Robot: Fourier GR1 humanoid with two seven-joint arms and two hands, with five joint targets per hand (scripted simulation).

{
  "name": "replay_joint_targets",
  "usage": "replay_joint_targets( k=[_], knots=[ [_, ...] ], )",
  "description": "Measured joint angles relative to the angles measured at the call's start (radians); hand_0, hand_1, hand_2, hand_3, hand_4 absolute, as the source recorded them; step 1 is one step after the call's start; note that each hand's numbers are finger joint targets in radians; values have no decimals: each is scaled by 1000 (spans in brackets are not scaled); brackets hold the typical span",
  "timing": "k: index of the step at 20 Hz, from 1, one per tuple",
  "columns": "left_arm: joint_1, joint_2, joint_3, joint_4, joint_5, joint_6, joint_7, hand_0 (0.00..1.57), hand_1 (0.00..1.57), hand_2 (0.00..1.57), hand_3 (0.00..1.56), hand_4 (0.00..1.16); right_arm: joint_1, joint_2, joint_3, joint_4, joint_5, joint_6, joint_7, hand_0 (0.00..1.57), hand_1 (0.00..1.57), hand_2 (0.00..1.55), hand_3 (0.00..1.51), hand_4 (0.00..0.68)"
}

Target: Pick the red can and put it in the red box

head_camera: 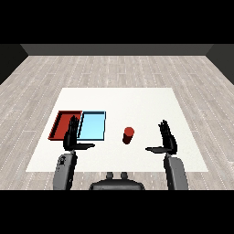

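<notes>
The red can (128,135) stands upright on the white table (137,105), just right of the trays. The red tray (61,123) lies at the left, with nothing visible in it. My right hand (167,137) is raised to the right of the can, apart from it, fingers straight and thumb out toward the can. My left hand (71,135) is held up over the near edge of the red and light blue trays, also open, holding nothing.
The light blue tray (93,125) lies right beside the red tray, between it and the can. The white table stretches far behind the trays and can. Grey wood floor surrounds it.
</notes>
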Motion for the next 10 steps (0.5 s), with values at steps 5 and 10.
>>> replay_joint_targets(
  k=[5,10],
  knots=[
    [17,8,9,-27,26,-17,4,0,0,0,0,0,-57,20,18,22,-1,-14,51,0,0,0,0,0],
    [-7,11,17,-17,32,-14,14,0,0,0,0,0,-80,56,54,48,7,-43,81,0,0,0,0,0]
  ],
)
